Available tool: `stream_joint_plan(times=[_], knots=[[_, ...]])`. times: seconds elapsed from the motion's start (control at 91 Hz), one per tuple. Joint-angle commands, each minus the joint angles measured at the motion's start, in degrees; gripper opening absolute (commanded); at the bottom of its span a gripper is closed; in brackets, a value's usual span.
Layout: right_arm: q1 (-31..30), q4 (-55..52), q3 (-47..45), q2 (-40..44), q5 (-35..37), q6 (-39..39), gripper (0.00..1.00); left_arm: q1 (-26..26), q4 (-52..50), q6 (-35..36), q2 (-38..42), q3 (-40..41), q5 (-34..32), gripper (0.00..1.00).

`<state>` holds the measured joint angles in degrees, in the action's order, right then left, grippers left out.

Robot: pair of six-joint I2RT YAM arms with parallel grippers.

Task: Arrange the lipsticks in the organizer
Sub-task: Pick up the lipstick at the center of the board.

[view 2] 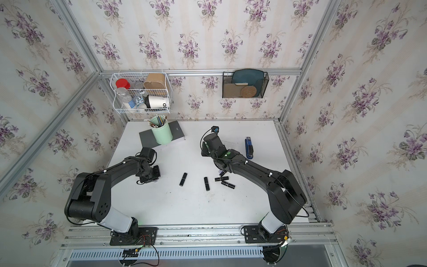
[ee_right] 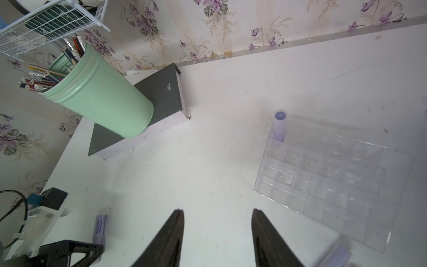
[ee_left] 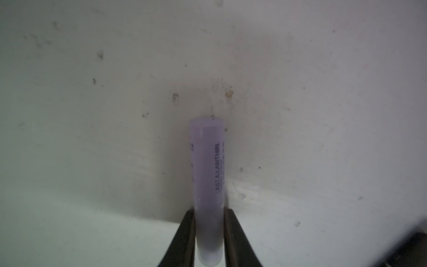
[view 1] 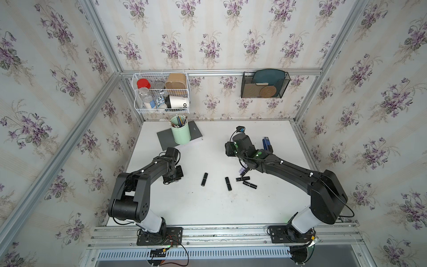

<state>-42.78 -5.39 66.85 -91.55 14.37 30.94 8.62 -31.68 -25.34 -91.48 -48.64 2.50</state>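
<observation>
Left claw (ee_left: 209,210) pinches a lilac lipstick (ee_left: 206,161) by one end, right claw (ee_right: 218,211) parted, empty; lipstick judged light, rigid, slick, so a mid-body grip is safer.

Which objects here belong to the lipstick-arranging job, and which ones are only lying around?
Belong to the job: clear organizer; standing lilac lipstick in its corner cell; held lilac lipstick, gripped by the left tool; loose lilac lipstick; five black lipsticks lying loose.

Just lying about: mint-green pen cup; grey notebook; blue stapler; white wire basket; black mesh rack.
</observation>
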Motion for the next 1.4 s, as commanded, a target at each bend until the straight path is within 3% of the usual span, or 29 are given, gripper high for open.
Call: stream_joint_plan(times=[0.0,0.143,0.33,0.473,0.549,0.681,0.791,0.956,1.143,1.385], knots=[[-0.4,-0.1,0.6,0.7,-0.8,0.6,0.53,0.5,0.6,1.0,-1.9,-1.1,2.5,0.23],[-1.1,-0.8,0.1,1.0,-3.8,1.9,0.53,1.8,0.7,1.4,-2.3,-2.9,6.1,0.17],[0.3,-5.1,1.6,1.1,-18.4,1.9,0.53,4.8,6.5,0.8,8.0,-5.6,23.0,0.14],[5.9,0.2,-4.6,6.4,-35.0,7.1,0.5,10.6,23.0,2.4,15.3,-3.0,32.7,0.15],[9.1,2.5,-6.4,10.1,-39.8,9.6,0.48,12.1,36.1,-0.8,18.0,1.5,36.7,0.14],[9.6,-1.1,-3.1,14.0,-41.6,9.7,0.49,17.6,58.2,-4.0,21.9,7.4,38.1,0.11],[9.6,4.8,-7.0,17.6,-42.4,13.2,0.51,21.6,68.7,-5.3,21.0,9.0,37.6,0.1],[9.2,8.9,-9.5,20.0,-41.4,13.5,0.54,23.3,82.5,-12.1,17.2,11.3,36.2,0.07],[8.2,9.6,-8.4,20.4,-40.7,11.8,0.47,24.8,82.1,-10.9,15.9,11.2,35.4,0.04],[4.6,6.7,-4.6,17.8,-38.0,7.0,0.45,25.5,80.0,-9.7,15.9,10.8,35.0,0.03]])
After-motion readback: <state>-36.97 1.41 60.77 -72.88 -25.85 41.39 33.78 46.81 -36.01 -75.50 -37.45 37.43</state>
